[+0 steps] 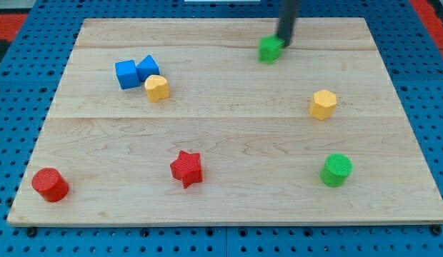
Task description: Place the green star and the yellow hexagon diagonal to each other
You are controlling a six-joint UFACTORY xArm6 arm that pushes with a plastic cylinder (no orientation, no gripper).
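Note:
The green star (269,49) lies near the view's top, right of centre, on the wooden board (229,193). My tip (284,43) stands at the star's upper right edge, touching or nearly touching it. The yellow hexagon (323,104) lies lower and further to the view's right, apart from the star. The rod runs up out of the view's top.
Two blue blocks (136,72) and a yellow heart-like block (156,88) cluster at the upper left. A red star (186,168) lies at lower centre, a red cylinder (50,184) at lower left, a green cylinder (336,170) at lower right.

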